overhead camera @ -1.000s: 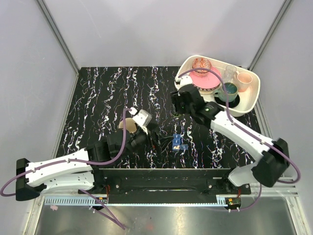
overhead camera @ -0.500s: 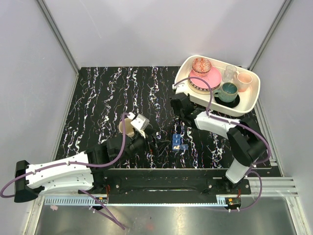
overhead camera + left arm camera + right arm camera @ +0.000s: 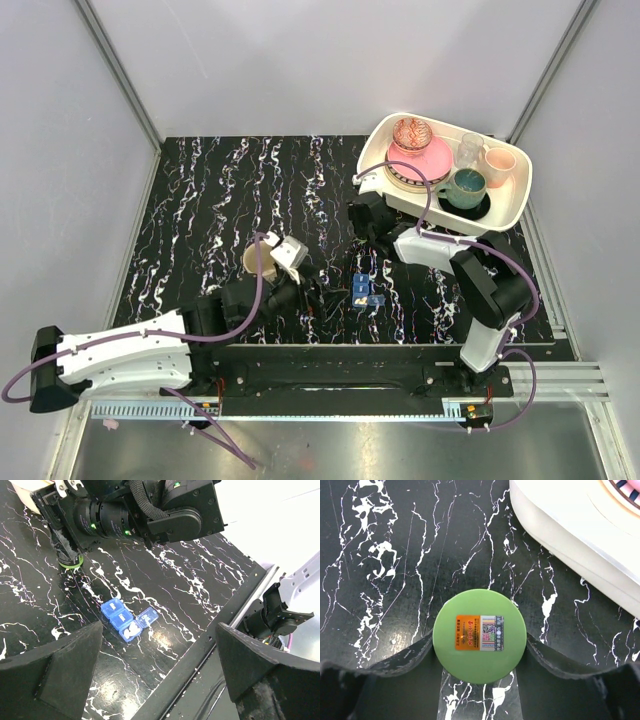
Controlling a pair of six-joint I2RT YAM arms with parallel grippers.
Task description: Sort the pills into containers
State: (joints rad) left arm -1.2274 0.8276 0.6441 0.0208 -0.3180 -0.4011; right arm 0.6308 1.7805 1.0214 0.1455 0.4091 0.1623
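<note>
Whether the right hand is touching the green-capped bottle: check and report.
Touching. The right wrist view shows both fingers of the right hand resting against opposite sides of the green-capped bottle, no visible gap on either side.

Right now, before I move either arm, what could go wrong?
1. The right gripper is opening around the green cap close to the white tray; a sideways swing may hit its wall.
2. The blue pill box lies with one lid open and white pills inside; the open left gripper nearby could nudge it and spill them.
</note>
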